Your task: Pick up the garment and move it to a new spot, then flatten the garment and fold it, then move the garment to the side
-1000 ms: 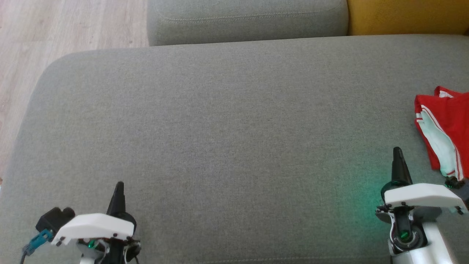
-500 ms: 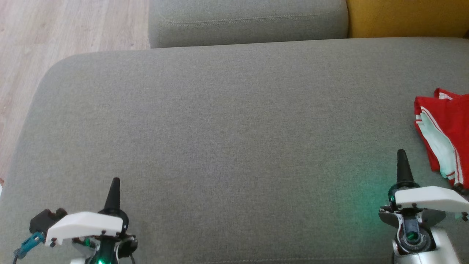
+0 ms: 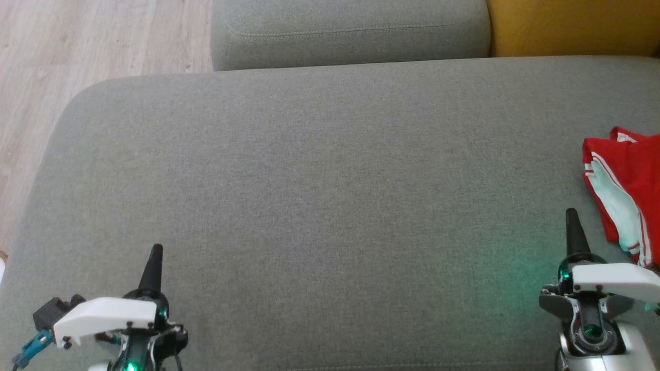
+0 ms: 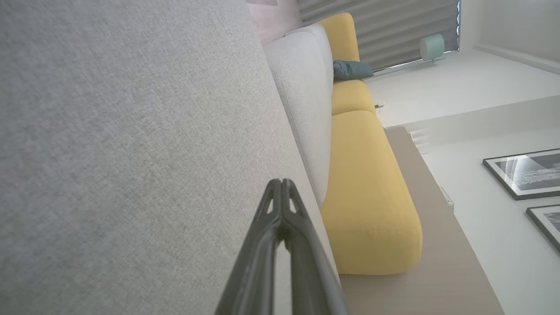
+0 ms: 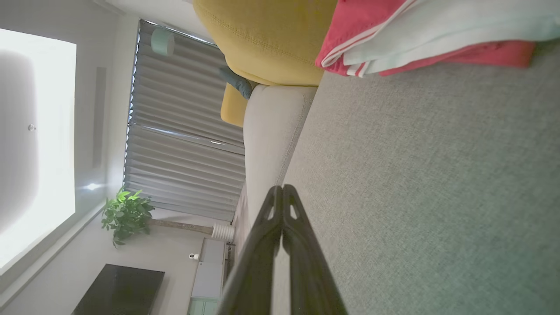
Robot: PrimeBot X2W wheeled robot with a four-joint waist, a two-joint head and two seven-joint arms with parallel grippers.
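left claw (image 3: 156,249) shifted leftward; garment (image 3: 635,170) runs near-to-far.

Gray seat cushion (image 3: 319,170) wide open mid & left; only folded red garment (image 3: 626,185) blocks far-right edge.

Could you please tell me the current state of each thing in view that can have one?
garment: lying loosely folded on the grey cushion, at its right side, held by nothing.
left gripper: shut, empty, over the cushion.
right gripper: shut, empty, beside the garment but apart from it.
blinds: lowered.
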